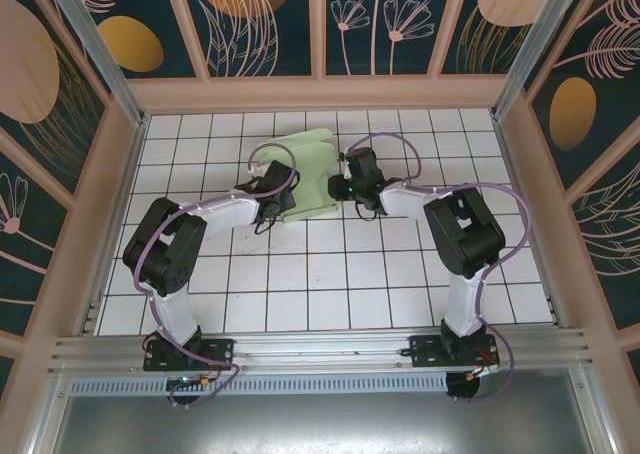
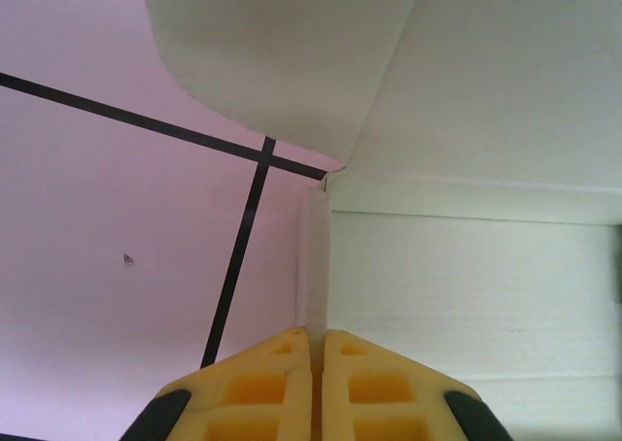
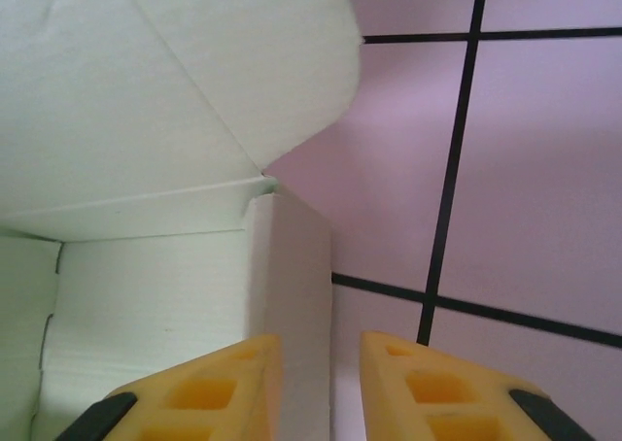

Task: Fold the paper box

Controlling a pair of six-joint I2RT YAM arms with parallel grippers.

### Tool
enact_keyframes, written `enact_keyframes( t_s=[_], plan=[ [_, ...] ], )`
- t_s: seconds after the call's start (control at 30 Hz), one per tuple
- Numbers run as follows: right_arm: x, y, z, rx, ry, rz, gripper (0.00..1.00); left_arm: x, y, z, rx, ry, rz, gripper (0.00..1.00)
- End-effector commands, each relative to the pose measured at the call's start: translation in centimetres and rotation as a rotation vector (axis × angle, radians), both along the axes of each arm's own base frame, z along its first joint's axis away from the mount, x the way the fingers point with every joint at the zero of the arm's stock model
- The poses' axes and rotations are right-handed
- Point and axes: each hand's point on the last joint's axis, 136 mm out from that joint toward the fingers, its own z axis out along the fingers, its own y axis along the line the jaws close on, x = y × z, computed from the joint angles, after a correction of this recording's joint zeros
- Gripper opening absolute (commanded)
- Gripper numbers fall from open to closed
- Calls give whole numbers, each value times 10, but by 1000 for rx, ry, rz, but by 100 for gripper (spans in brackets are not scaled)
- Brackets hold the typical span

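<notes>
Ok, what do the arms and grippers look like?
The left arm and right arm have white links, bulky black joint housings and looping purple cables. The left gripper and right gripper have yellow wedge-shaped fingers with square recesses and black patches at the outer edges.

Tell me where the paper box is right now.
From above, the paper box lies far-centre on the tiled table, flanked by the left gripper at its left wall and the right gripper at its right wall.
</notes>
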Motion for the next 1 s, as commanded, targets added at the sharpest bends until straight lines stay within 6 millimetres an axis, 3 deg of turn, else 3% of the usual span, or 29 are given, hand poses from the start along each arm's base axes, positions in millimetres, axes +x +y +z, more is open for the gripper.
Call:
enact_keyframes(
  t_s=[0.0,0.23,0.43,0.77,0.97],
  plan=[
    [6,-1,30,120,-52,-6,32,-6,-2,-5,32,30,-28,7],
    [3,2,29,199,-29,22,38,-7,-1,-6,37,33,-31,7],
    [2,-4,31,257,-25,19,38,-6,-2,-5,42,34,-38,7],
    [-3,-3,11,275,65,70,32,-5,-5,-7,40,40,-49,7],
    [-6,1,18,310,44,89,34,-5,-7,-9,38,46,-52,7]
  ],
)
